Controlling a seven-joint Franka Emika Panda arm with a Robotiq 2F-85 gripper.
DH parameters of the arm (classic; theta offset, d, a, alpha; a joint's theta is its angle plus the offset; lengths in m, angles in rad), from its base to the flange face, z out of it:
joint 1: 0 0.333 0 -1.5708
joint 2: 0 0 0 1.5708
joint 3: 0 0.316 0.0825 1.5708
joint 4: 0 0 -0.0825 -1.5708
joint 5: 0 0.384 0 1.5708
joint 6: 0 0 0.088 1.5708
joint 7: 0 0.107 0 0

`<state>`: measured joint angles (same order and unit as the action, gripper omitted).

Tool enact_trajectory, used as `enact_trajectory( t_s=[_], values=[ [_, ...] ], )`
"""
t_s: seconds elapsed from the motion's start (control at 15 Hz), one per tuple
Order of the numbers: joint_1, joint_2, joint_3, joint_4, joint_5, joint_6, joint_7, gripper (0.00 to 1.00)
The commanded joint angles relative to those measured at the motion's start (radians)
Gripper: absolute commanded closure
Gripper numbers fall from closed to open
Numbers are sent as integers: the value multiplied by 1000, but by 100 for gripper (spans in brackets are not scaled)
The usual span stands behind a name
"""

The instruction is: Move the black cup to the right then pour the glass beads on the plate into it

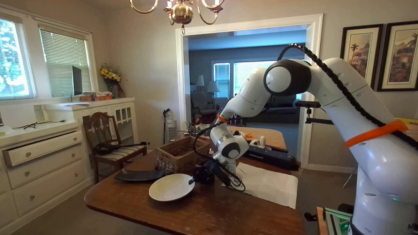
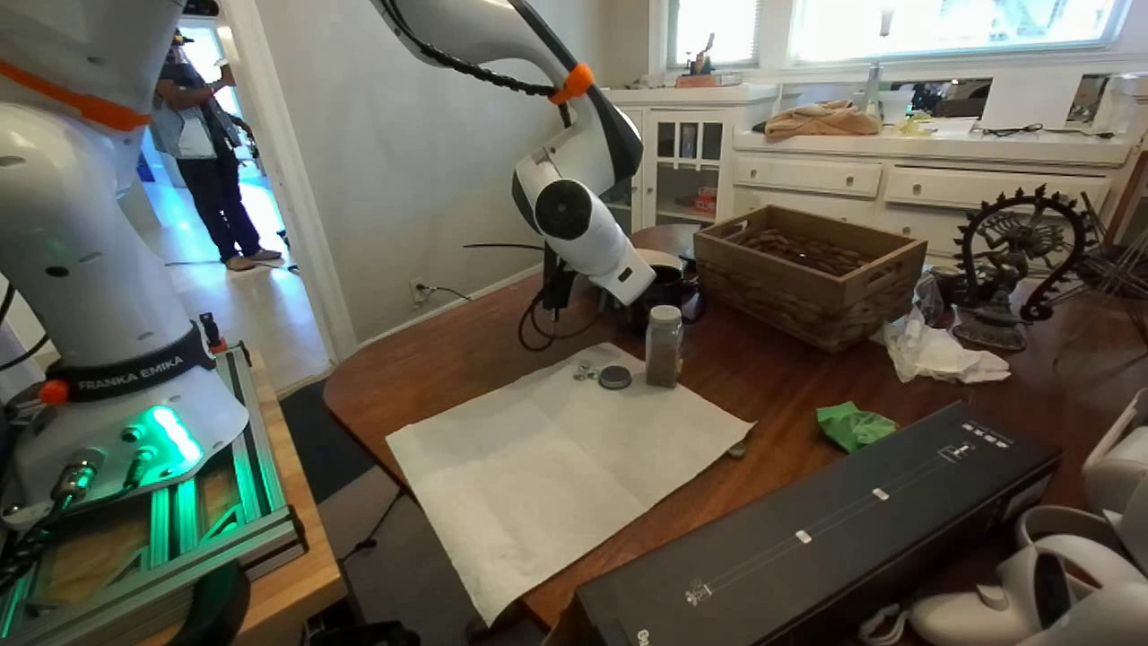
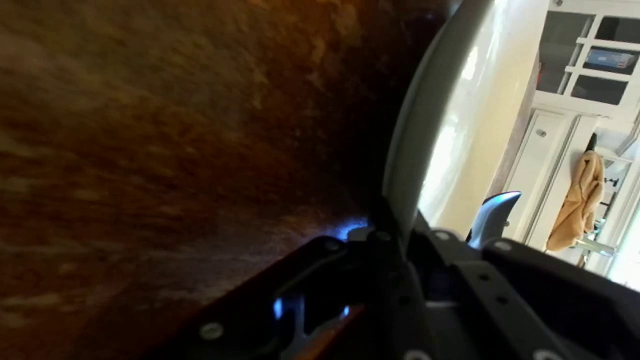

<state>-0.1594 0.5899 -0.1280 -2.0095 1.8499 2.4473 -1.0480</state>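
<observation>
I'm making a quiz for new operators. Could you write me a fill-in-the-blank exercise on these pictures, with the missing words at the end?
1. The tool is clamped on the rim of the task's white ____.
2. In an exterior view, the framed pictures number ____.
3. The dark disc lies on a sheet coloured ____.
4. The crumpled scrap beside the long black box is coloured ____.
Missing words: plate; two; white; green.
</observation>
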Motion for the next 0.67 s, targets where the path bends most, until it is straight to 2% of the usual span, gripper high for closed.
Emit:
enact_trajectory(
  t_s=[0.0,0.4,0.47,0.6],
  values=[
    [12,22,-16,28,35,-45,-6,98],
    [22,41,-16,41,50,-45,-14,98],
    [25,42,-17,41,42,-43,1,72],
    [30,31,-19,31,34,-34,19,61]
  ],
)
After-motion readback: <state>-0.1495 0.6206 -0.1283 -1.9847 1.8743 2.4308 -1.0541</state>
